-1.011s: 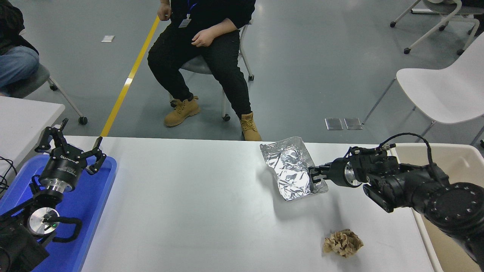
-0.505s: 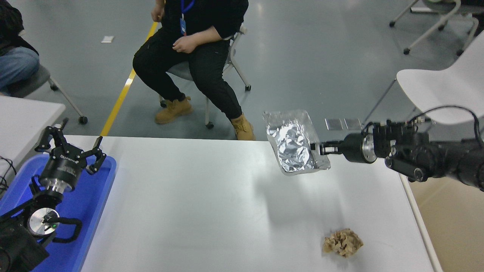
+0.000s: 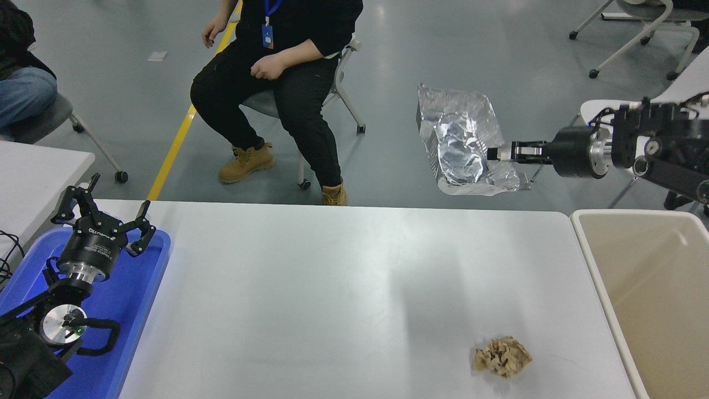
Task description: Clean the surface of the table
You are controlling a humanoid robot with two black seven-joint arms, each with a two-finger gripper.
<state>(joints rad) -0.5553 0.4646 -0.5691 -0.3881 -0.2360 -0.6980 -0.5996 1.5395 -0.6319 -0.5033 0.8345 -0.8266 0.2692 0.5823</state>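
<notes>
The white table surface (image 3: 332, 288) fills the lower middle of the head view. A crumpled brown paper ball (image 3: 502, 357) lies on it near the front right. My right gripper (image 3: 498, 153) is shut on the edge of a crumpled silver foil sheet (image 3: 462, 145) and holds it high in the air, beyond the table's far edge. My left gripper (image 3: 102, 213) is open and parked over the blue tray (image 3: 138, 299) at the lower left.
A beige bin (image 3: 642, 288) stands against the table's right end. A person sits on a chair (image 3: 277, 66) beyond the far edge. A smaller white table (image 3: 39, 172) is at the left. White chairs stand at the upper right.
My right gripper has lifted the foil sheet off the table, up and to the right. The seated person has shifted left. The left arm has not moved.
</notes>
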